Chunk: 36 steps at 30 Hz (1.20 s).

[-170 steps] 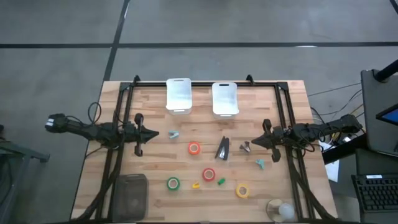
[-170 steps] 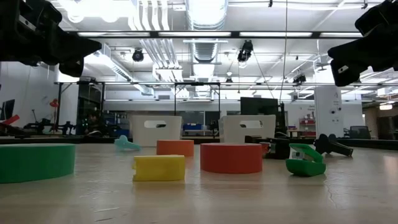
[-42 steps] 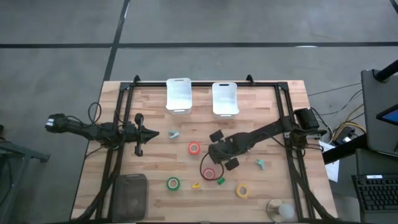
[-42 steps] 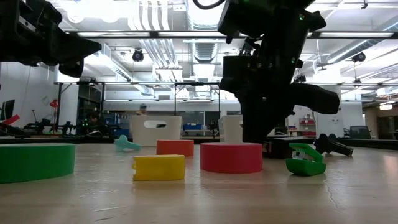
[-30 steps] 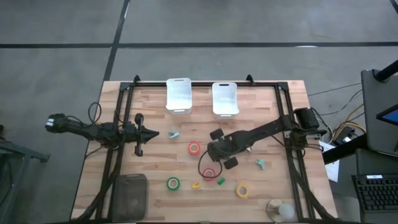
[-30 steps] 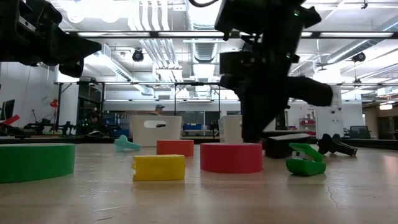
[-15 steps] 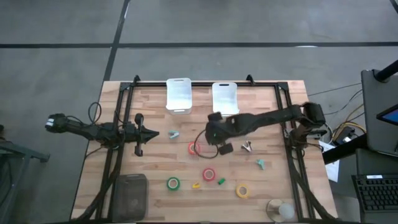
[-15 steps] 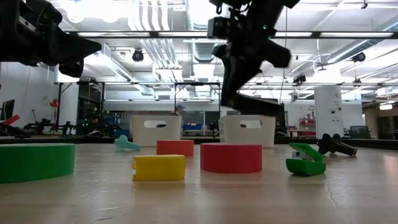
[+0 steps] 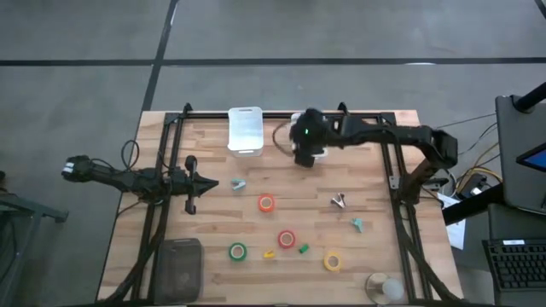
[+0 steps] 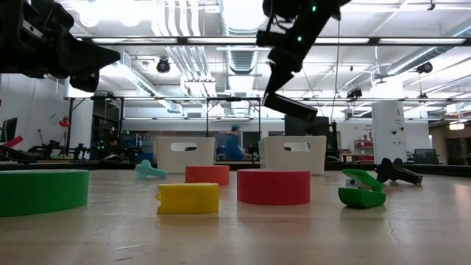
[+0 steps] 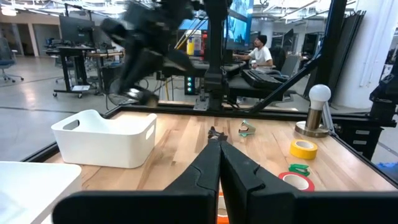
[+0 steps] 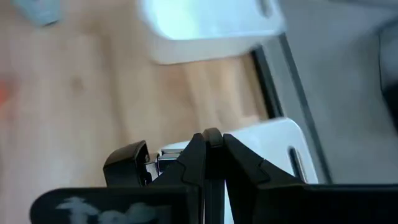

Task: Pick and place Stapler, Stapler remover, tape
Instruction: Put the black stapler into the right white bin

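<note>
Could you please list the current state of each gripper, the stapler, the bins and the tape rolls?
Right gripper: shut on the stapler, raised over the right bin.
Stapler: held in the air, tilted.
Left gripper: shut, holding nothing, at the table's left.
Right bin: on the table, contents not visible.
Left bin: on the table, looks empty.
Tape rolls: all four lying flat on the table.

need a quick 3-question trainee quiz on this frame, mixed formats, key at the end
1. True or false: the right gripper holds the stapler in the air above the right-hand white bin.
2. How many tape rolls lie on the table?
3. Where is the left gripper? A) inside the left white bin B) waiting over the table's left side, holding nothing C) on the green tape roll

Key: 1 true; 2 four; 3 B
</note>
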{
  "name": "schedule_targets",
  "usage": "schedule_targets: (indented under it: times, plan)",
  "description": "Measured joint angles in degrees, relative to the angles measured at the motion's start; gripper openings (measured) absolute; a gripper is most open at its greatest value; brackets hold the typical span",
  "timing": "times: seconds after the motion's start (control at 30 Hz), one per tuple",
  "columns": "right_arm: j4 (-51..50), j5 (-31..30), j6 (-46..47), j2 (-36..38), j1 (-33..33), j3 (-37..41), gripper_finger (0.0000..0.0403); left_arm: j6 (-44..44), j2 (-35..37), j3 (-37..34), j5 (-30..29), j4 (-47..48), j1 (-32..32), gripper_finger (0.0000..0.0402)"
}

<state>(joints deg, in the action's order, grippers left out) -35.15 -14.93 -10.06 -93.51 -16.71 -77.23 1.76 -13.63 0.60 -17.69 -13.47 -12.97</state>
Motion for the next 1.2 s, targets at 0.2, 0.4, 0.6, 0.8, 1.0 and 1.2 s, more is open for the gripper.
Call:
schedule_targets:
  times: [0.2, 0.4, 0.6, 0.8, 1.0, 1.2]
  plan:
    - [1.7, 1.7, 9.2, -2.1, -9.0, 0.1, 0.0031, 0.0, 0.0, 0.0, 0.0, 0.0, 0.0, 0.0012]
    - [3.7, 4.1, 16.9, -4.1, -15.4, 0.1, 0.0031, 0.0, 0.0, 0.0, 0.0, 0.2, 0.0, 0.0012]
    - [6.2, 8.7, 20.8, -7.7, -18.8, 0.2, 0.0031, 0.0, 0.0, 0.0, 0.0, 0.3, 0.0, 0.0012]
    - [6.8, 9.2, 20.8, -11.3, -19.9, 0.3, 0.0031, 0.0, 0.0, 0.0, 0.0, 0.4, 0.0, 0.0012]
    - [8.2, 9.0, 20.6, -13.9, -20.0, 0.1, 0.004, 0.0, 0.0, 0.0, 0.0, 0.3, 0.0, 0.0012]
    - [8.5, 8.7, 20.6, -14.9, -20.7, 0.2, 0.0046, 0.0, 0.0, 0.0, 0.0, 0.3, 0.0, 0.0012]
